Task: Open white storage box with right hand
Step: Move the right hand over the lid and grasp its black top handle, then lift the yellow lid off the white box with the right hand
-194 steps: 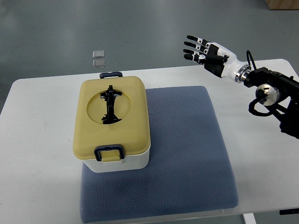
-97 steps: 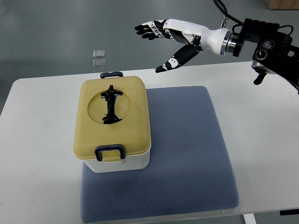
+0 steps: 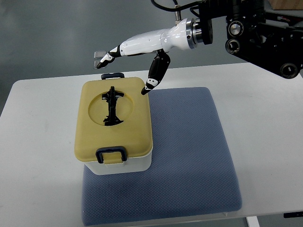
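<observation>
Right now the white storage box (image 3: 113,137) sits in the left middle of the frame, on the left part of a blue mat (image 3: 189,156) that lies on the white bench (image 3: 38,156). Its body is white and its lid (image 3: 112,120) is yellow, and the lid is shut flat on top. In the middle of the lid is a round dip with a black handle (image 3: 111,106) lying in it. A dark blue latch (image 3: 111,154) is on the front edge of the lid, near the bottom of the frame, and another dark blue latch (image 3: 112,74) shows at the back edge. The right robot hand (image 3: 130,59) reaches in from the upper right of the frame, with its white arm stretched out toward the left. It hangs over the back of the box. Its fingers (image 3: 105,59) are spread wide and hold nothing. They point to the left, past the back latch. The thumb (image 3: 154,74) points down, and its tip is at the back right corner of the lid, but I cannot tell if it touches. Two small clear squares (image 3: 99,59) lie on the grey floor beyond the bench, in the upper left, partly hidden behind the fingertips.
</observation>
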Robot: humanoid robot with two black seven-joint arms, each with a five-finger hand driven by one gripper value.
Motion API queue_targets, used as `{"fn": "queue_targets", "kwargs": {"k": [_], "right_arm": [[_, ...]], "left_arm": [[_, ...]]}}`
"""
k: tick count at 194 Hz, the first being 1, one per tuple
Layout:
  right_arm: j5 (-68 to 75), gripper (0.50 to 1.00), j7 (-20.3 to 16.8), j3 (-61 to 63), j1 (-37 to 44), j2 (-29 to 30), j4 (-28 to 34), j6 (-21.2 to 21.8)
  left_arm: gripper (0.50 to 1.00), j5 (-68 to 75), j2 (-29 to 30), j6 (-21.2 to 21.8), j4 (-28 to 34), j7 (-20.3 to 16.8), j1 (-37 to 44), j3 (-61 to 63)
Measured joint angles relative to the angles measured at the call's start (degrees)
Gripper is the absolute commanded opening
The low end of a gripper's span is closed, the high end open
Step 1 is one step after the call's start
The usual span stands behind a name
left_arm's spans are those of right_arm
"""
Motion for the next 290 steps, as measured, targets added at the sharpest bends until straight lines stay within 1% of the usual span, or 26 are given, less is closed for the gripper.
{"fn": "queue_targets", "kwargs": {"k": [31,56,79,139,178,217,230,236,239,241,246,255,258,260,261,264,267,270,271,278,279,281,282,285,286,290], "right_arm": [[-3.7,0.930,0.0,-3.6,3.3,3.1,-0.1,-2.3],[-7.0,0.930,0.1,-6.7,5.3,5.9,-0.1,-5.4],[-9.8,0.930,1.3,-9.1,6.1,8.0,-0.1,-8.2],[-12.5,0.928,2.1,-10.3,5.5,9.3,-0.8,-9.2],[-14.6,0.928,2.2,-12.2,4.7,9.6,-1.5,-12.3],[-15.1,0.917,2.2,-12.5,4.0,9.5,-1.6,-13.0],[-15.1,0.899,2.2,-12.5,4.0,9.5,-1.7,-13.4],[-15.1,0.879,2.2,-12.5,3.9,9.5,-1.7,-13.6],[-15.1,0.860,2.2,-12.5,3.9,9.5,-1.8,-13.6],[-15.1,0.860,2.2,-12.5,3.9,9.5,-1.8,-13.7],[-15.1,0.834,2.2,-12.5,3.9,9.5,-1.8,-13.7],[-15.1,0.811,2.2,-12.5,3.8,9.6,-1.9,-13.8],[-15.1,0.795,2.2,-12.5,3.8,9.6,-1.9,-13.8],[-15.1,0.795,2.2,-12.5,3.8,9.6,-2.0,-13.8],[-15.1,0.785,2.2,-12.5,3.8,9.6,-2.0,-13.8],[-15.2,0.776,2.2,-12.5,3.7,9.6,-2.0,-13.9],[-15.2,0.752,2.2,-12.4,3.7,9.6,-2.0,-13.9],[-15.2,0.742,2.2,-12.4,3.6,9.6,-2.0,-13.9],[-15.2,0.729,2.2,-12.4,3.6,9.6,-2.0,-13.9],[-15.2,0.707,2.2,-12.4,3.5,9.6,-2.0,-13.9],[-15.2,0.697,2.2,-12.4,3.5,9.6,-2.0,-13.9],[-15.2,0.697,2.2,-12.4,3.5,9.6,-2.0,-13.9],[-15.2,0.687,2.2,-12.4,3.5,9.6,-2.0,-13.9],[-15.2,0.678,2.2,-12.4,3.5,9.6,-2.0,-13.9],[-15.2,0.666,2.2,-12.4,3.4,9.6,-2.0,-13.9],[-15.2,0.644,2.2,-12.4,3.4,9.6,-2.0,-13.9]], "left_arm": [[1.000,0.0,0.0,0.0,0.0,0.0,0.0,0.0],[1.000,0.0,0.0,0.0,0.0,0.0,0.0,0.0],[1.000,0.0,0.0,0.0,0.0,0.0,0.0,0.0],[1.000,0.0,0.0,0.0,0.0,0.0,0.0,0.0],[1.000,0.0,0.0,0.0,0.0,0.0,0.0,0.0],[1.000,0.0,0.0,0.0,0.0,0.0,0.0,0.0],[1.000,0.0,0.0,0.0,0.0,0.0,0.0,0.0],[1.000,0.0,0.0,0.0,0.0,0.0,0.0,0.0],[1.000,0.0,0.0,0.0,0.0,0.0,0.0,0.0],[1.000,0.0,0.0,0.0,0.0,0.0,0.0,0.0],[1.000,0.0,0.0,0.0,0.0,0.0,0.0,0.0],[1.000,0.0,0.0,0.0,0.0,0.0,0.0,0.0],[1.000,0.0,0.0,0.0,0.0,0.0,0.0,0.0],[1.000,0.0,0.0,0.0,0.0,0.0,0.0,0.0],[1.000,0.0,0.0,0.0,0.0,0.0,0.0,0.0],[1.000,0.0,0.0,0.0,0.0,0.0,0.0,0.0],[1.000,0.0,0.0,0.0,0.0,0.0,0.0,0.0],[1.000,0.0,0.0,0.0,0.0,0.0,0.0,0.0],[1.000,0.0,0.0,0.0,0.0,0.0,0.0,0.0],[1.000,0.0,0.0,0.0,0.0,0.0,0.0,0.0],[1.000,0.0,0.0,0.0,0.0,0.0,0.0,0.0],[1.000,0.0,0.0,0.0,0.0,0.0,0.0,0.0],[1.000,0.0,0.0,0.0,0.0,0.0,0.0,0.0],[1.000,0.0,0.0,0.0,0.0,0.0,0.0,0.0],[1.000,0.0,0.0,0.0,0.0,0.0,0.0,0.0],[1.000,0.0,0.0,0.0,0.0,0.0,0.0,0.0]]}}
